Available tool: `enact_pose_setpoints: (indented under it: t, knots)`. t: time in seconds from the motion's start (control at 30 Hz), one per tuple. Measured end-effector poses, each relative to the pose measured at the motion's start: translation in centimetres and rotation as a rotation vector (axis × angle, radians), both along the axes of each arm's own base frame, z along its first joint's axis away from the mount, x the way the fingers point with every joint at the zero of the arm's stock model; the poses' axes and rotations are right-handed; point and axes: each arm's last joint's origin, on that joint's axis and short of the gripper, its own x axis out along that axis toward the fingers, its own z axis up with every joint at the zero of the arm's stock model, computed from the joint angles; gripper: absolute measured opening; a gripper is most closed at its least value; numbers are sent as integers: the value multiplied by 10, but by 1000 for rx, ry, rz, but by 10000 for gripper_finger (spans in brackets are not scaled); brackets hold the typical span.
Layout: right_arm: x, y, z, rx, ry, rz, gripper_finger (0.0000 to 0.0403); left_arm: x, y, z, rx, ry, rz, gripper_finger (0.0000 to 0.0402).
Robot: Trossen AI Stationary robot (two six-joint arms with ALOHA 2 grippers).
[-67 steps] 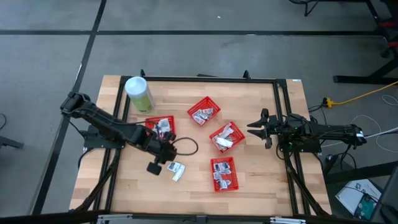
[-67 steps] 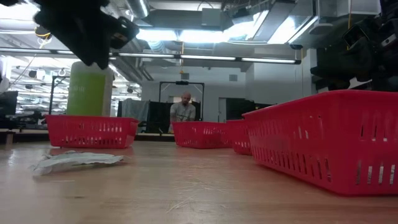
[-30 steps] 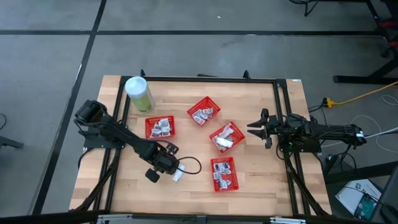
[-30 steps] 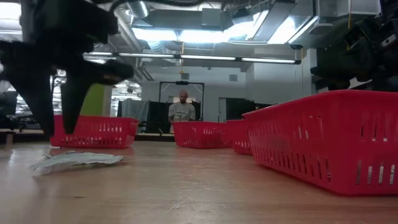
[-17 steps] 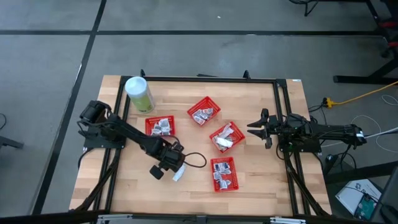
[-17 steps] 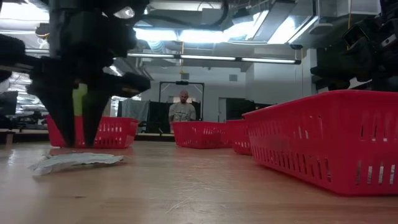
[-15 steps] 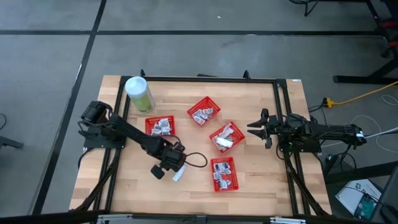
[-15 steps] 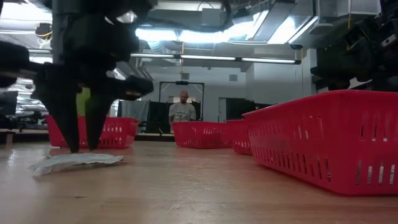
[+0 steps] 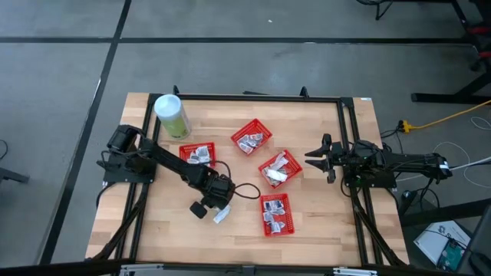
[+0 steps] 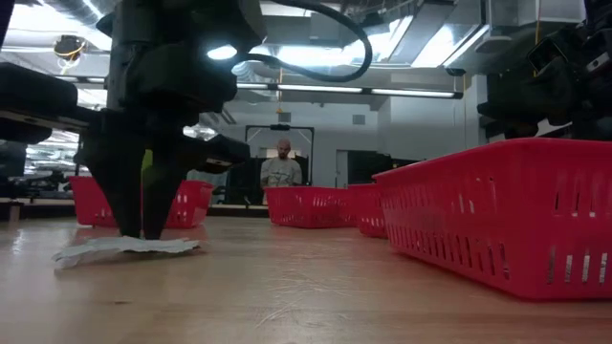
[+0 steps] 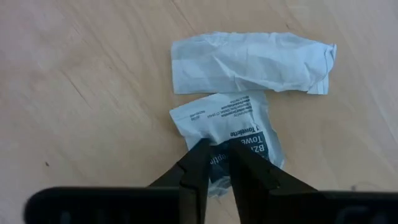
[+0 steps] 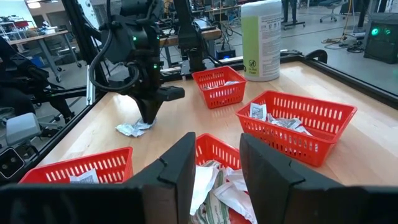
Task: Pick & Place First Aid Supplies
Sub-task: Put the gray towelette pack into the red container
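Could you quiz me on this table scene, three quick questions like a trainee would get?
1. True or false: the left gripper has its fingertips down on a printed packet lying on the bare table.
2. How many red baskets stand on the table? A) two B) four C) six
3. Fill in: the right gripper waits near the table's ____ edge, holding nothing.

Key:
1. True. A second, crumpled packet lies just beside it.
2. B. One basket sits nearest the green canister; the others are at and.
3. Right.
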Motion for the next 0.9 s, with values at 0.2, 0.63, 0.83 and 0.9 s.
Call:
enact_pose_setpoints:
  t: [0.2,0.63,0.83,0.9]
  knots:
    - [0,0,0,0,0,0,126,-1,-1,0,2,2,5,6]
    - [0,0,0,1,0,0,126,-11,1,23,4,-26,48,2]
    - [0,0,0,0,0,0,126,-20,5,48,36,-76,61,2]
    - [0,0,0,1,0,0,126,-24,7,59,39,-105,66,1]
